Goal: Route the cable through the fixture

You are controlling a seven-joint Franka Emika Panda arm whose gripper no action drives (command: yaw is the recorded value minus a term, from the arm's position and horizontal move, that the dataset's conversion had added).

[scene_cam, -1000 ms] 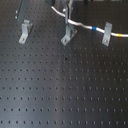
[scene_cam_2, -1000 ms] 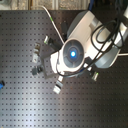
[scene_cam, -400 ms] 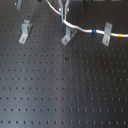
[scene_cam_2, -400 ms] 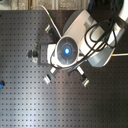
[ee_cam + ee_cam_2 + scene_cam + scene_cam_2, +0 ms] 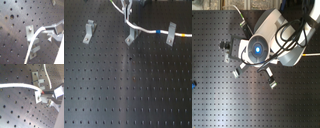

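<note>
The white cable (image 5: 144, 28) drops from my gripper (image 5: 126, 6) at the top of the first exterior view. It bends beside the middle silver bracket, the fixture (image 5: 131, 35), and runs to the first exterior view's right. Its blue band (image 5: 159, 31) lies just before the right bracket (image 5: 171, 32) and its yellow band (image 5: 184, 35) just past it. In the first wrist view my gripper (image 5: 46, 29) is shut on the cable (image 5: 32, 46), which hangs in front of the fixture (image 5: 31, 35). The second wrist view shows the cable (image 5: 17, 86) held a little off the fixture (image 5: 37, 77).
A third leaning bracket (image 5: 88, 31) stands at the first exterior view's left on the black perforated board (image 5: 129, 90). In the second exterior view the arm (image 5: 267, 45) and its hoses cover the brackets. A small blue object (image 5: 193, 85) lies at the second exterior view's left edge.
My gripper has moved with the cable toward the second exterior view's left. The cable's bend now sits closer to the middle bracket.
</note>
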